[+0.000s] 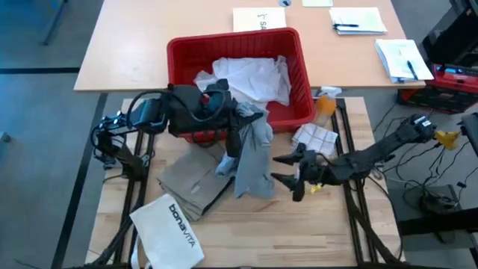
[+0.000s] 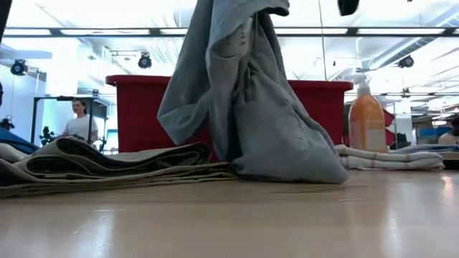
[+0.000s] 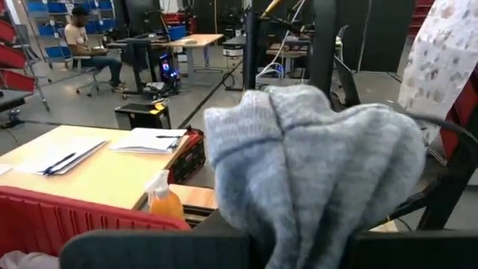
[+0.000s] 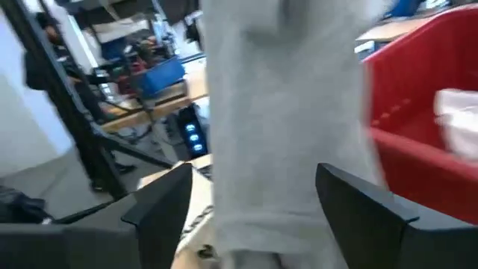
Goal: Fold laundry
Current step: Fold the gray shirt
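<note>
A grey T-shirt (image 1: 252, 161) hangs from my left gripper (image 1: 237, 128), which is shut on its bunched upper part just in front of the red basket (image 1: 179, 52). Its lower end rests on the table (image 2: 287, 168). To its left a folded khaki-tan piece (image 1: 193, 181) lies flat on the table. A white shirt (image 1: 250, 78) lies crumpled in the basket. My right gripper (image 1: 282, 169) is open, well above the table at the T-shirt's right side. In the right wrist view the hanging grey cloth (image 4: 284, 112) fills the space ahead of my right gripper (image 4: 261, 213). My left gripper pinches a bunched handful of the grey T-shirt's upper part (image 3: 314, 172), several folds together, between its two fingers. The fingers come about level from the table's left. The T-shirt hangs slack below them, and its lower end lies on the table. My right gripper stands close against the T-shirt's right edge (image 1: 267, 173); I cannot tell whether it touches.
A stiff white "bonavita" bag (image 1: 170, 232) lies at the near left. A folded checked cloth (image 1: 314, 137) and an orange spray bottle (image 1: 326, 104) stand right of the basket. Papers (image 1: 358, 19) lie on the far table. A person (image 2: 79, 122) shows beyond the table.
</note>
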`<state>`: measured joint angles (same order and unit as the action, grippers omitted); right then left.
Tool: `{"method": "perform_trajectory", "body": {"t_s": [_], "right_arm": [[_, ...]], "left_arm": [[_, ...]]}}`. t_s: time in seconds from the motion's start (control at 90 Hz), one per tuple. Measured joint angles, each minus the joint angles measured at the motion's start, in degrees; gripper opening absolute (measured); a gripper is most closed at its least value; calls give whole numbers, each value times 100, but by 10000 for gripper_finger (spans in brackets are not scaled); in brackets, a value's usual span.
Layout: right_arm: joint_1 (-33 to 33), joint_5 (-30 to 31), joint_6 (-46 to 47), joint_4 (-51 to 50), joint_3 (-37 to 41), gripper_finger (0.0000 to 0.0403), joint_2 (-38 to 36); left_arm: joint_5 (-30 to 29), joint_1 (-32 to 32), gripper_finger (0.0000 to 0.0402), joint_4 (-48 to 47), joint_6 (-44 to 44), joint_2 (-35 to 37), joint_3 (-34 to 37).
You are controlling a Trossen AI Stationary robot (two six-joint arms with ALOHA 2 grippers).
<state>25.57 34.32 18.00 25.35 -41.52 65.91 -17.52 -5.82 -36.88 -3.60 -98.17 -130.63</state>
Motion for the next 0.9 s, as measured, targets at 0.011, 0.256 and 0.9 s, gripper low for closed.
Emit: {"method": "perform_trajectory", "body": {"t_s": [0.011, 0.256, 0.9], "right_arm": [[-17, -7, -1, 75, 0, 289, 49], [-272, 9, 498, 29, -135, 302, 500], [-940, -569, 1166, -817, -106, 235, 264]], "left_arm": [[0, 0, 0, 1, -17, 0, 0], [0, -2, 0, -30, -138, 0, 2], [4, -7, 0, -57, -139, 2, 17]]}}
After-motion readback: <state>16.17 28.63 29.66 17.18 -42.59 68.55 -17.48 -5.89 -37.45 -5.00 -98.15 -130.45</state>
